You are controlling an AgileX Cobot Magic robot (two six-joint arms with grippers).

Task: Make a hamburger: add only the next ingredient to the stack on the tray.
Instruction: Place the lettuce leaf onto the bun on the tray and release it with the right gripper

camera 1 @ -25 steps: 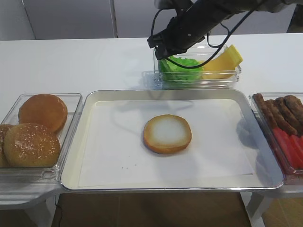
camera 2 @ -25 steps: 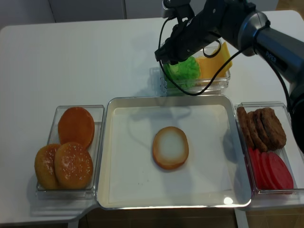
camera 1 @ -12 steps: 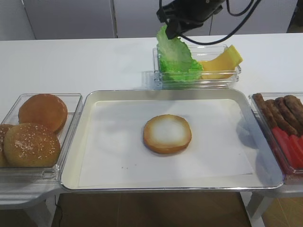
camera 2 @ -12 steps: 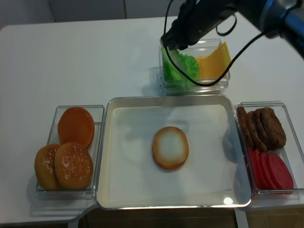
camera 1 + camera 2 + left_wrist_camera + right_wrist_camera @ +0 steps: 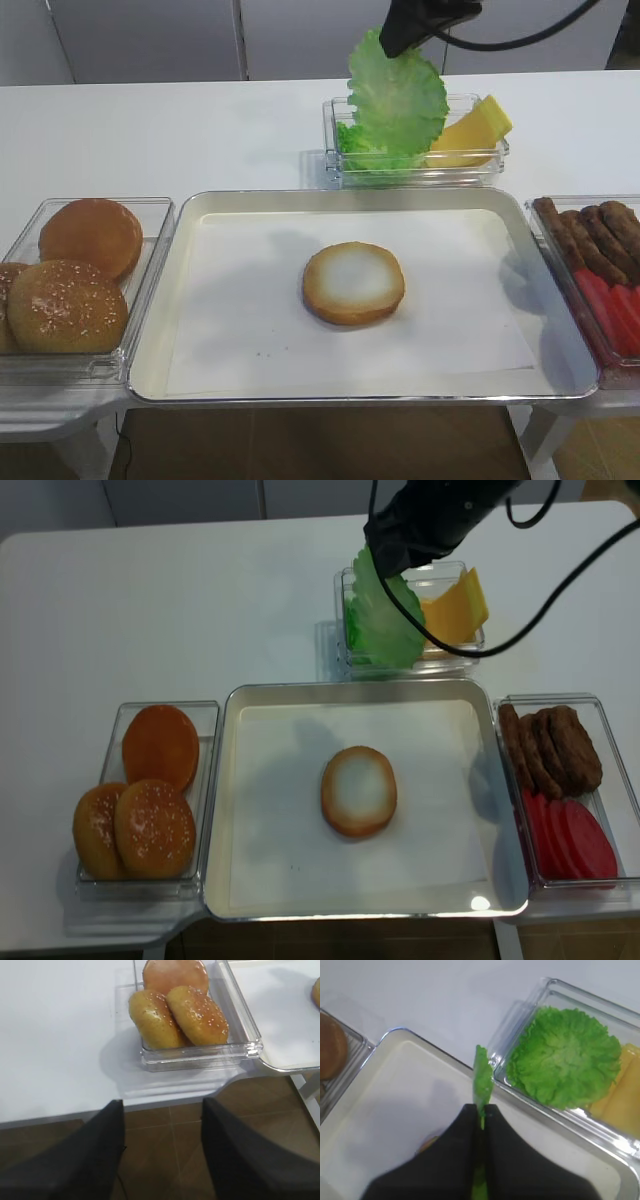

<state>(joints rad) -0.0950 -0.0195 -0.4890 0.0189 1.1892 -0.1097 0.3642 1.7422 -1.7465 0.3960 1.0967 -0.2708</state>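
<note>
My right gripper (image 5: 393, 44) is shut on the top edge of a frilly green lettuce leaf (image 5: 400, 95), which hangs in the air above the clear container at the back. In the right wrist view the leaf (image 5: 482, 1079) shows edge-on, pinched between the black fingers (image 5: 465, 1130). The bun bottom half (image 5: 354, 283) lies pale face up in the middle of the paper-lined silver tray (image 5: 300, 197), nearer the front than the leaf. My left gripper (image 5: 162, 1102) is open and holds nothing; it hangs past the table's front edge, near the whole buns.
More lettuce (image 5: 565, 1065) and yellow cheese slices (image 5: 475, 125) sit in the clear container (image 5: 415, 172) behind the tray. Whole domed buns (image 5: 80, 270) fill a container on the left. Brown patties (image 5: 600, 235) and red slices (image 5: 615, 305) lie on the right.
The right gripper has risen out of the back container with one lettuce leaf, which now hangs free above it. The bun half has stayed in place.
</note>
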